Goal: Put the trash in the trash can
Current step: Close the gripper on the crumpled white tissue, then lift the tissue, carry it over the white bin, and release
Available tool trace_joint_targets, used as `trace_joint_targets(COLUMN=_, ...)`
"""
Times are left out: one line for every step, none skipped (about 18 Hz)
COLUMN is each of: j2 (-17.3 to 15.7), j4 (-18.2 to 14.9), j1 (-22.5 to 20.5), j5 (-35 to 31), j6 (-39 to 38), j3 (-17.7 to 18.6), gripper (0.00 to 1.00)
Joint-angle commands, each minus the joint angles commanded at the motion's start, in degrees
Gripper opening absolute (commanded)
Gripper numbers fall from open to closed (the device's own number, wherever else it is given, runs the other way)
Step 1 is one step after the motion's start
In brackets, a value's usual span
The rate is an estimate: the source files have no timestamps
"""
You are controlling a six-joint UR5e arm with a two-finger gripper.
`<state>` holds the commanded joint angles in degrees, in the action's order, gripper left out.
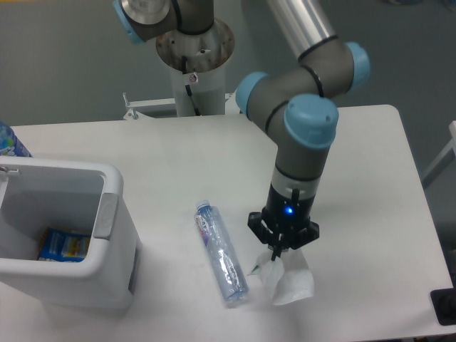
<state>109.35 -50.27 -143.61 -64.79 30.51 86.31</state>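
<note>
While most of the view is taken up by the white counter, the arm is seen reaching down from the far side, its grey links and blue caps bent over the counter's near right part. At the near left the bin is set, a boxy white one with a thick rim and a grey panel on its right side; a blue and yellow packet is seen lying at its bottom. A blue-labelled object is partly visible at the left edge, behind the bin. Between the bin and the arm the bottle is laid flat on the counter, cap toward the far side, apart from both. Just right of the bottle's near end the wrapper is found, crumpled and whitish, its upper edge drawn up to the hand. The hand is pointed down at a slant, its fingers pressed together on the wrapper's top corner, and a small blue light is shown on the wrist above it. Whether the wrapper's lower part is touching the counter cannot be told.
</note>
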Motion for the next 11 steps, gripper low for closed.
trace_joint_targets(j2=-1.0, j4=0.0, j1=0.1, j5=1.2, j6=-1.2, j3=-0.1, gripper=0.0)
trace_joint_targets(j2=-1.9, j4=0.0, j1=0.3, j5=2.4, j6=-2.3, j3=-0.1, gripper=0.0)
trace_joint_targets(j2=-2.8, j4=0.0, j1=0.4, j5=3.7, j6=-3.3, j3=-0.1, gripper=0.0)
trace_joint_targets(j2=-3.5, j4=0.0, j1=0.7, j5=4.6, j6=-4.2, j3=0.0, gripper=0.0)
trace_joint_targets(j2=-4.6, j4=0.0, j1=1.2, j5=4.9, j6=-5.4, j3=0.0, gripper=0.0)
trace_joint_targets(j2=-5.4, j4=0.0, j1=2.2, j5=5.3, j6=-6.4, j3=0.0, gripper=0.0)
trace_joint_targets(j2=-5.9, j4=0.0, j1=3.2, j5=5.7, j6=-7.5, j3=-0.1, gripper=0.0)
trace_joint_targets(j2=-6.7, j4=0.0, j1=3.9, j5=6.2, j6=-8.7, j3=-0.1, gripper=0.0)
trace_joint_targets(j2=-7.7, j4=0.0, j1=4.6, j5=6.8, j6=-9.8, j3=0.0, gripper=0.0)
trace_joint_targets(j2=-8.4, j4=0.0, j1=5.6, j5=7.2, j6=-10.7, j3=0.2, gripper=0.0)
trace_joint_targets(j2=-9.0, j4=0.0, j1=7.0, j5=7.3, j6=-11.6, j3=0.1, gripper=0.0)
